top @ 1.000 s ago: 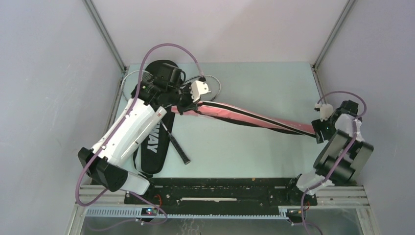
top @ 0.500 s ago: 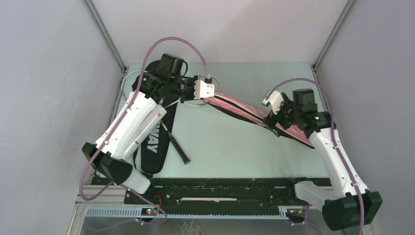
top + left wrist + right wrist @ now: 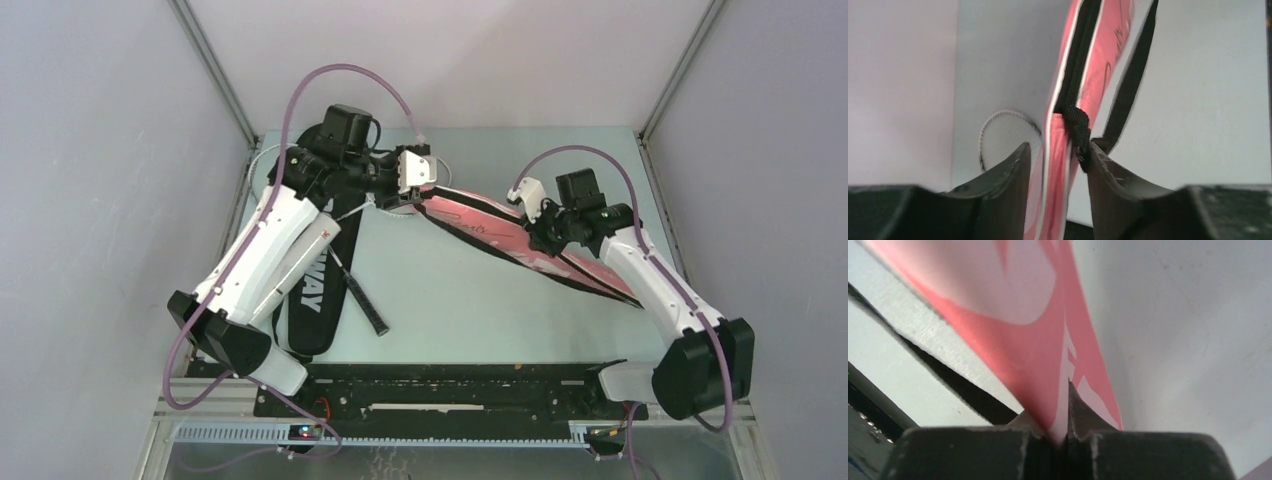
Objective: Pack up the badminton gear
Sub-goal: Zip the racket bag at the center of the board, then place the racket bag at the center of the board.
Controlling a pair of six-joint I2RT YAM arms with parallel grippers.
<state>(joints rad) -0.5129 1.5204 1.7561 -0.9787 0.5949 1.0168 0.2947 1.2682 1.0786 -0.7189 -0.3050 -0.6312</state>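
Far left of the pale green-grey tabletop [image 3: 470,320]: a long black fabric racket cover [image 3: 318,295] with white lettering ending in "WAY", lying flat and running from the back of the table toward the near edge. Just right of it, aslant, a thin racket shaft [image 3: 368,310] ending in a black grip, grip end toward the near edge; touching the black cover or not, hard to tell.

Above both, the white-and-black left arm [image 3: 270,255], reaching from the near left corner toward the back. At its tip, the left gripper [image 3: 1057,150], dark fingers [image 3: 1008,185] spread part-way to either side of one end of a long pink racket cover [image 3: 478,228] with white piping. Right finger against a black webbing loop [image 3: 1079,125] at the cover's edge; left fingertip with a slim gap to the piping.

Beneath that end, on the table, a white-framed strung racket head [image 3: 1000,137]. Alongside the pink fabric, a loose black strap [image 3: 1133,85].

Pink cover lifted clear of the table at this end, stretching rightward across the middle and sloping toward the near right.

About halfway along it, the right gripper [image 3: 1060,415], fingers pressed together, pinching a thin fold of the pink fabric with white print. Behind it, the right arm [image 3: 660,285], bent back to its base at the near right corner.
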